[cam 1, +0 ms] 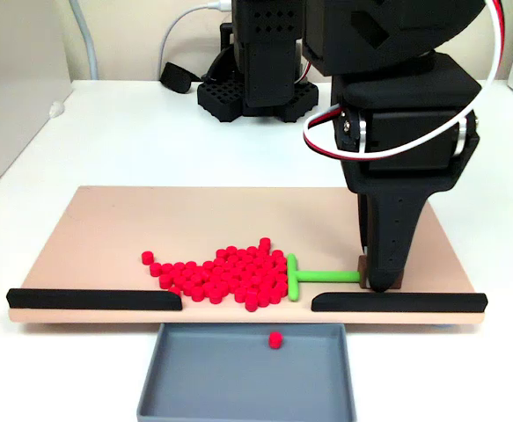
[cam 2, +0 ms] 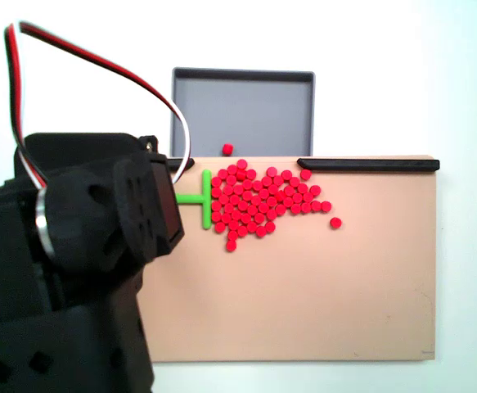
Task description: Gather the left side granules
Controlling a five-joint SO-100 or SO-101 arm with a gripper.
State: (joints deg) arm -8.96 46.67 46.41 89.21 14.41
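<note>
1. The tiny bright red cylindrical plastic granules [cam 1: 225, 274] lie in a loose, mostly single-layer heap on the flat beige rectangular board [cam 1: 106, 233]. In a fixed view from the front they sit toward 6 o'clock of the board, just behind the gap between the two black edge rails [cam 1: 93, 300].
2. One stray red pellet [cam 1: 275, 339] already rests in the shallow grey rectangular tray [cam 1: 247, 400] at 6 o'clock of the gap. Another lies slightly apart at the heap's 9 o'clock end.
3. The green T-shaped plastic tool [cam 1: 313, 276] lies at 3 o'clock of the heap, its crossbar touching the nearest pellets and its stem running toward the black two-finger gripper [cam 1: 381, 283].
4. The gripper stands on the stem's far end, closed on a small brown block [cam 1: 364, 262]. It appears to be grasping the tool, with the jaws nearly shut; the arm's body hides them in the other fixed view.
5. Judged handling: the pellets look light, hard and smooth, so they should slide and roll readily and scatter under a quick push. They look too small and numerous to pinch one by one.
6. Judged hold: grip the tool's stem, not the pellets, and sweep with the stiff crossbar, slowly, keeping it flat on the board so none slip beneath.
</note>
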